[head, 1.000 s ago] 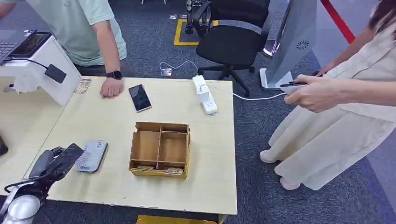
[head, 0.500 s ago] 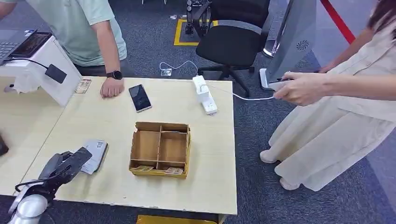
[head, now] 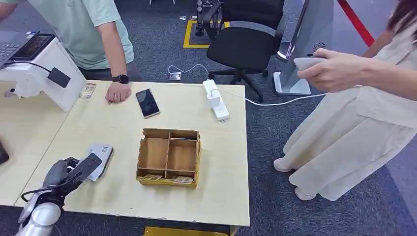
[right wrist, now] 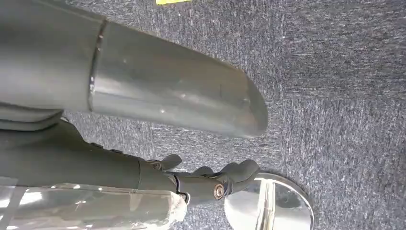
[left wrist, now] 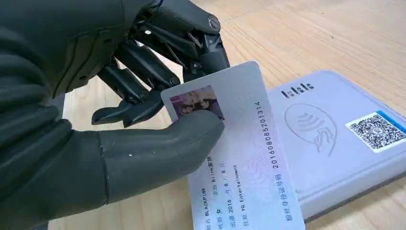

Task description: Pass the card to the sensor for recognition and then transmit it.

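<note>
Pale wooden table [head: 123, 132], head view: left hand [head: 66, 172] at lower left, pinching card [left wrist: 239, 158] between thumb and fingers [left wrist: 158, 72], partly over grey sensor [left wrist: 344, 143]. Right hand [right wrist: 210, 182] hanging above carpet, fingers open, holding nothing.

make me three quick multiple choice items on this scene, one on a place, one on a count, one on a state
1. Where does the phone lie on the table?
A. inside the box
B. beyond the box, near a person's fist
C. on the reader

2. How many cables run from the power strip?
A. one
B. three
C. none

3. What is the left robot hand doing?
A. hanging open
B. pressing the box
C. holding the card over the reader

Answers:
1 B, the phone lies past the box, beside the fist.
2 A, a single white cable runs off the table.
3 C, the thumb pins the card over the grey reader.
</note>
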Controlling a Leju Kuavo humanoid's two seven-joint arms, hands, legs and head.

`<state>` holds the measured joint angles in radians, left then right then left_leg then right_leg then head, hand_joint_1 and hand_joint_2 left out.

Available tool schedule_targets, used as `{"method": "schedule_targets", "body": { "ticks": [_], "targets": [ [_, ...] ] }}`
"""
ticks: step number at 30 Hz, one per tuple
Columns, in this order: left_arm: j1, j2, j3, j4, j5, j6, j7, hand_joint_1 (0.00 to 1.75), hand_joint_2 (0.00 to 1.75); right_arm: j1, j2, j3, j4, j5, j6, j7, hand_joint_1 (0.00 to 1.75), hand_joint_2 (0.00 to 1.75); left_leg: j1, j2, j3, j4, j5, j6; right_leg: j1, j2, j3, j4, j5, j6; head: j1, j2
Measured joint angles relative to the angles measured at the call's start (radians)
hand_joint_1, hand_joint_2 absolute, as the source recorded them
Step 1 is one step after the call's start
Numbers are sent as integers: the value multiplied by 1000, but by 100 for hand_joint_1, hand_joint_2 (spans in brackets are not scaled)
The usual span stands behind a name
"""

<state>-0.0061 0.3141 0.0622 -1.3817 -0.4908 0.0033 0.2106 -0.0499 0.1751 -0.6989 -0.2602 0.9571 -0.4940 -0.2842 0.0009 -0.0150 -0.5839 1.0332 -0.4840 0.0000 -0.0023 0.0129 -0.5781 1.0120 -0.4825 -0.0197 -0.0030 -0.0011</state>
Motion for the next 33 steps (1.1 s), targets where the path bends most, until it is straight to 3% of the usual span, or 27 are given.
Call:
{"method": "schedule_targets", "body": {
  "ticks": [4,7,19,33],
  "targets": [
    [-20,-20,-16,9,-21,13,-3,175,175,0,0,-1,1,0,0,0,0,0,0,0,0,0,0,0,0,1,0,0,0,0,0,0],
    [-25,-25,-16,3,16,24,-46,175,175,5,0,-6,2,-6,0,-7,0,0,0,0,0,0,0,0,0,1,0,0,0,-1,0,0],
    [-57,-17,-16,-180,21,85,-170,175,175,17,0,-30,2,-6,13,-27,0,0,0,0,0,0,0,-1,0,1,0,0,0,0,0,0],
    [-112,-49,-19,-205,-130,300,-253,175,175,14,0,-32,2,29,16,-25,0,0,0,0,0,0,0,-1,0,1,-1,0,0,0,0,0]
  ]
}}
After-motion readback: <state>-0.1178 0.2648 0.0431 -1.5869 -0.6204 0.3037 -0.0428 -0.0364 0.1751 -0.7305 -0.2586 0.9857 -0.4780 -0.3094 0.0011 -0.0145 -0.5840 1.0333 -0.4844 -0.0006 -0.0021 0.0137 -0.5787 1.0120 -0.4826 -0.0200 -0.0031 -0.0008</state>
